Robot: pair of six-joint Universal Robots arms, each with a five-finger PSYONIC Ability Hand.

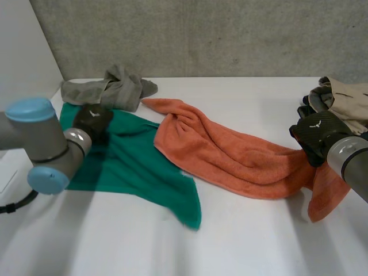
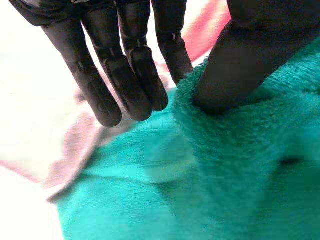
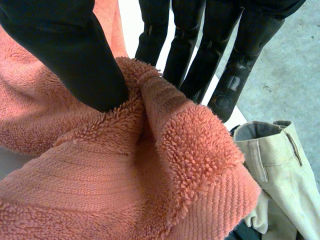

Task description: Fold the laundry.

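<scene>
– Left arm (image 1: pixel 37 141), grey joint with light-blue caps, sits closest. What's its hand on?
– The black left robot hand (image 1: pixel 92 119) is on the spread green terry towel (image 1: pixel 138 172), at the end away from the bunched orange terry towel (image 1: pixel 230 152). In the left wrist view the thumb presses into the pile. The towel's edge looks nipped between the thumb and the nearest finger, and the other fingers are straight and off the cloth.
– Right side?
– The black right robot hand (image 1: pixel 315 133) is clamped on the orange towel's end. A ridge of pile is pinched between thumb and straight fingers, and the tail of that end droops below the hand.
– Layout, orange towel as anchor?
– The green towel lies against its robot-left flank, touching it. A crumpled grey garment (image 1: pixel 112 86) sits just past its free end. Beige trousers with a waistband (image 1: pixel 345 95) are heaped just past its held end. All of it is on the white counter (image 1: pixel 241 247).
– Axes?
– The orange towel is roped up, with its long axis running diagonally from the grey garment to the right robot hand. The green towel is mostly flat and runs diagonally away from the left robot hand, one corner pointing at the camera.
– Progress?
– I'd say barely begun. No piece is folded or stacked. Both hands only have grasps, so spreading, squaring and every fold are left.
</scene>
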